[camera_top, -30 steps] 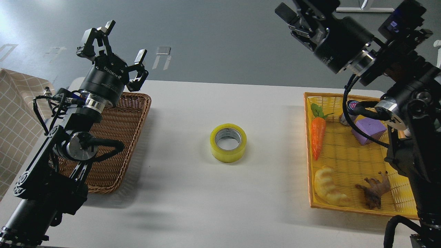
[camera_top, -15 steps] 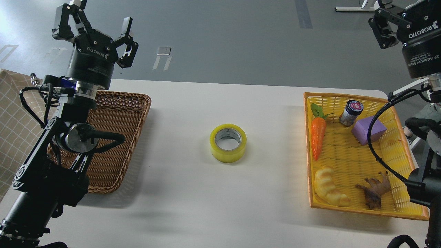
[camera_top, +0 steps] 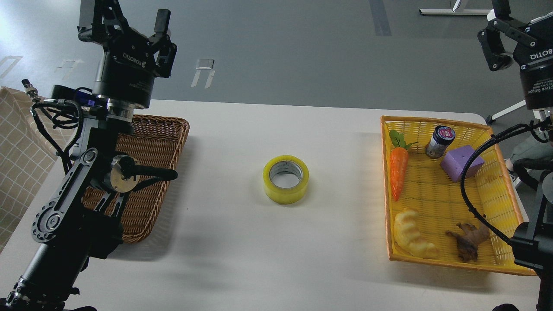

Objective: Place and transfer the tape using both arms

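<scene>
Left fingers (camera_top: 125,21) spread wide, empty — raised higher than 0.5 s ago, over wicker basket (camera_top: 151,172). Right fingers (camera_top: 503,39) cut by frame edge, can't tell gap; pulled up/right. Tape roll (camera_top: 286,179) untouched mid-desk (camera_top: 242,259), flat — transfer prob not begun.

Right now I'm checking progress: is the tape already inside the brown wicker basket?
No, the tape sits on the bare table between the brown wicker basket and the yellow basket.

Looks like a robotics lab: bare grey floor (camera_top: 281,52) w/ tape marks (camera_top: 205,65), plain white table (camera_top: 242,242), baskets of toy props, e.g. plastic carrot (camera_top: 398,170).
</scene>
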### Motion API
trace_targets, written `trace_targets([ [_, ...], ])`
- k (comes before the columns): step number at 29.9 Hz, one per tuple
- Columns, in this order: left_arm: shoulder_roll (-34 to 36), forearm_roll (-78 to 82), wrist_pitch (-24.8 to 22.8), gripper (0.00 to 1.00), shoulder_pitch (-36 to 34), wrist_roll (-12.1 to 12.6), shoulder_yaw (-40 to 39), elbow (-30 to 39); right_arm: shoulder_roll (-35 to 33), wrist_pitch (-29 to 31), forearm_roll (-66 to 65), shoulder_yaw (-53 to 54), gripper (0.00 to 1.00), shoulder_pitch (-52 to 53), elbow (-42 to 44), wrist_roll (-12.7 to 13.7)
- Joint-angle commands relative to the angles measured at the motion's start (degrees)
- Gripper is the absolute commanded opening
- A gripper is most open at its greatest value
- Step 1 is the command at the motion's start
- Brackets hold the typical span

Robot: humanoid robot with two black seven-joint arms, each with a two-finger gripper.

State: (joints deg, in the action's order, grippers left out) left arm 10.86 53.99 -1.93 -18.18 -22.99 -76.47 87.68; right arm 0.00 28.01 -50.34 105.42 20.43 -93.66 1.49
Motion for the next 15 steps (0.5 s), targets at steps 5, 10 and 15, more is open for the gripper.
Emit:
trace_targets([
  [5,1.2,12.7,0.7,0.98,0.5,-1.4,2.3,2.1,0.0,0.0,0.0,-0.5,1.0,0.0,2.0,0.4],
  [10,2.8,32.0,1.4,0.98,0.6,7.5,5.4,1.8,0.0,0.0,-0.1,-0.6,1.0,0.3,3.0,0.7],
  [15,4.4,43.9,1.3,0.98,0.2,19.4,9.0,1.7,0.0,0.0,-0.1,-0.6,1.0,1.0,3.5,0.7],
])
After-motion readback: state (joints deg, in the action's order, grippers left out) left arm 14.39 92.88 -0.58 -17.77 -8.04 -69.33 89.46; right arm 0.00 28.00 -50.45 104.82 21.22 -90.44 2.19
